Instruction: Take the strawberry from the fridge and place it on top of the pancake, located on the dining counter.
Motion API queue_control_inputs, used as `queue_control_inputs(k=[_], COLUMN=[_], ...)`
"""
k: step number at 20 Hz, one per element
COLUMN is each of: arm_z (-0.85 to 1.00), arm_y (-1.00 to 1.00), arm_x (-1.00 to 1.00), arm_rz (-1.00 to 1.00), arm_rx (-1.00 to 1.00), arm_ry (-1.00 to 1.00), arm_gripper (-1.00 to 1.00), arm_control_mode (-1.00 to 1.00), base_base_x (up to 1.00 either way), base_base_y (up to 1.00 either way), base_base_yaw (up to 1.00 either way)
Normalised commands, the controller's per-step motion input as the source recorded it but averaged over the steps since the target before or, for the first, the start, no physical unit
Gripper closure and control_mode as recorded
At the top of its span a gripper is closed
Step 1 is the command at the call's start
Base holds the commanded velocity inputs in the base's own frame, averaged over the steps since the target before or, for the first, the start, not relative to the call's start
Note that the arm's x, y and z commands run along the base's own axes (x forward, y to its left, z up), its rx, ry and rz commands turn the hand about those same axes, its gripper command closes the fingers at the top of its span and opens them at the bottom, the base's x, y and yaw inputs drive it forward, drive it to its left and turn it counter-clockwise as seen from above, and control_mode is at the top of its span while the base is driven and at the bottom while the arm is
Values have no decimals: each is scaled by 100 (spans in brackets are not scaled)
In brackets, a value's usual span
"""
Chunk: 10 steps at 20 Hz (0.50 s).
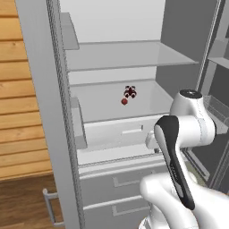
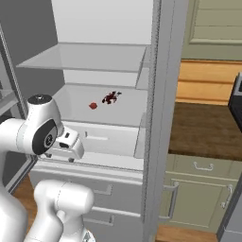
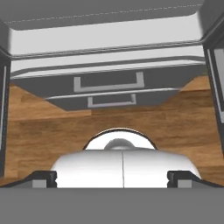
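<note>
Strawberry (image 1: 125,101) small and red, lying loose on the middle clear shelf (image 1: 147,105) of the open fridge (image 1: 49,112), roughly centre of the shelf. Just behind it, apart, a dark red and black splayed item (image 1: 130,92), too small to identify. Same pair seen from the right base view, strawberry (image 2: 93,106) left of the dark item (image 2: 111,97). Above, another clear shelf (image 1: 129,53); below, a white crisper bin (image 1: 120,132) with a slot handle. Under the compartment, two grey drawers (image 1: 116,190) with bar handles, also in the hand view (image 3: 109,83) above wooden floor (image 3: 52,127). Gripper (image 3: 112,178) with fingertips (image 3: 43,178) far apart at opposite bottom corners of the hand view, wide, nothing between them, pointing down toward the floor before the fridge. White arm (image 1: 188,120) folded low in front of the crisper, well below and short of the strawberry. Wood-panel wall (image 1: 18,89) left of the fridge door. Dark brown countertop (image 2: 203,130) on olive cabinets (image 2: 198,194) to the right.
</note>
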Motion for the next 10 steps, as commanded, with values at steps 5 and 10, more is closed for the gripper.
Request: queue_control_inputs(k=[5, 10], arm_z=[0, 0], arm_y=[0, 0], arm_x=[0, 0], arm_rz=[0, 0], arm_rx=[0, 0], arm_ry=[0, 0], arm_gripper=[-100, -100], arm_control_mode=[100, 100], base_base_x=[52, 45], base_base_y=[7, 10], base_base_yaw=[0, 0])
